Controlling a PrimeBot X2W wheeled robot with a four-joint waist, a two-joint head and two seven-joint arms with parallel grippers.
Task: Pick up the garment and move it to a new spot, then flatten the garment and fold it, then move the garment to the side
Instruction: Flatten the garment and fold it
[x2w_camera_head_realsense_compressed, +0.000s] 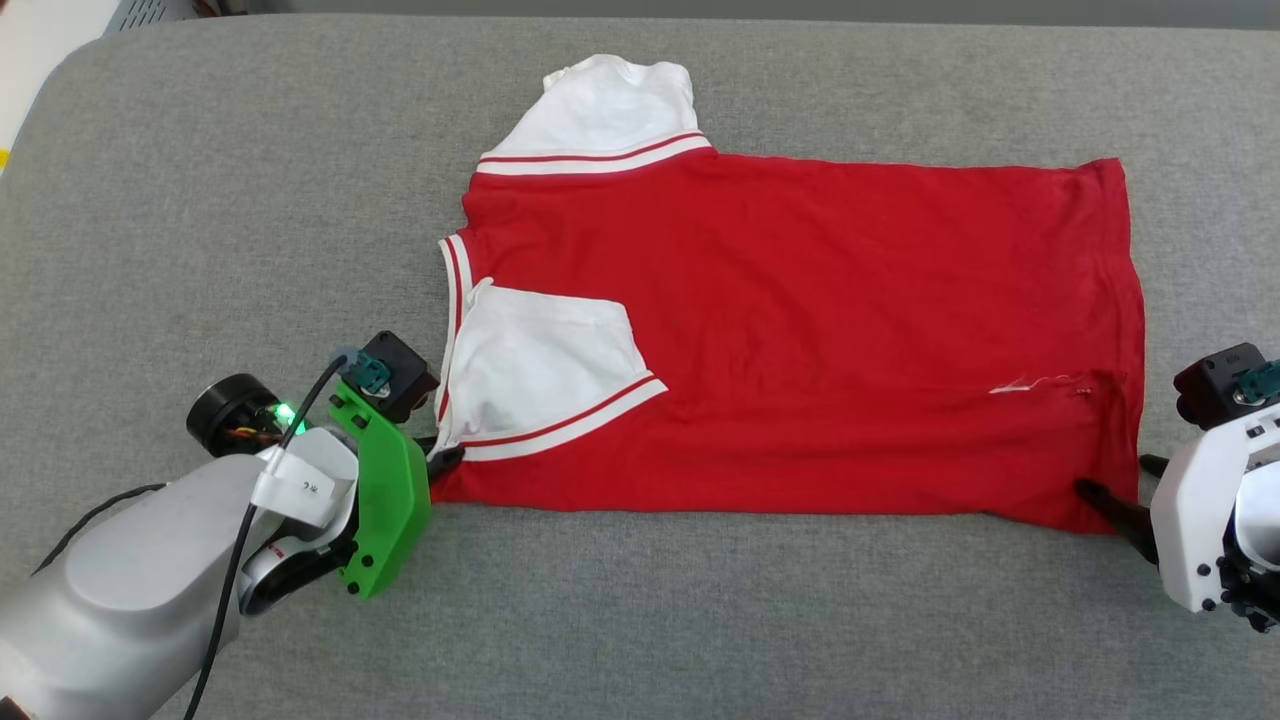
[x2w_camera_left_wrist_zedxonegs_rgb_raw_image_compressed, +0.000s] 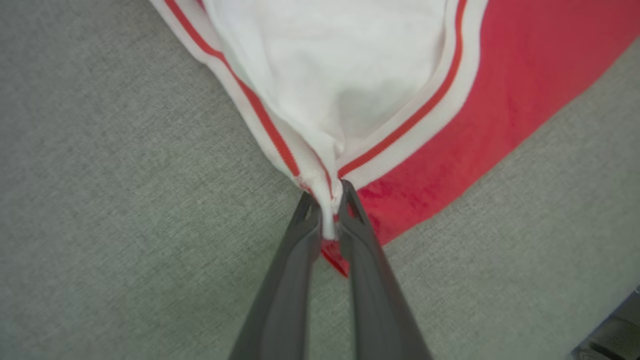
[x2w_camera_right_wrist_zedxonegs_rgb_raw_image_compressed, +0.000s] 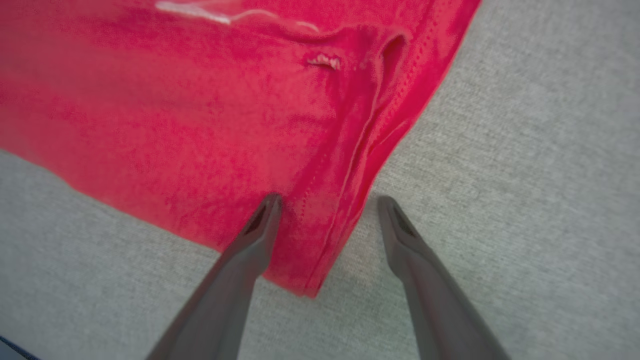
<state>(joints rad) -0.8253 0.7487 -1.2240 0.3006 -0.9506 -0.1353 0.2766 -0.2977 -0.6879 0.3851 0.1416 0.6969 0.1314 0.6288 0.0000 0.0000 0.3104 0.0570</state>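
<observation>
The garment lies flat on the grey surface, collar end left, hem right, one white sleeve folded onto the red body. The left gripper is clamped on the striped trim at the near left corner. The right gripper stands open astride the near hem corner, one finger over fabric, the other over bare surface.

Red, white-sleeved garment lies flat, sleeve folded.
</observation>
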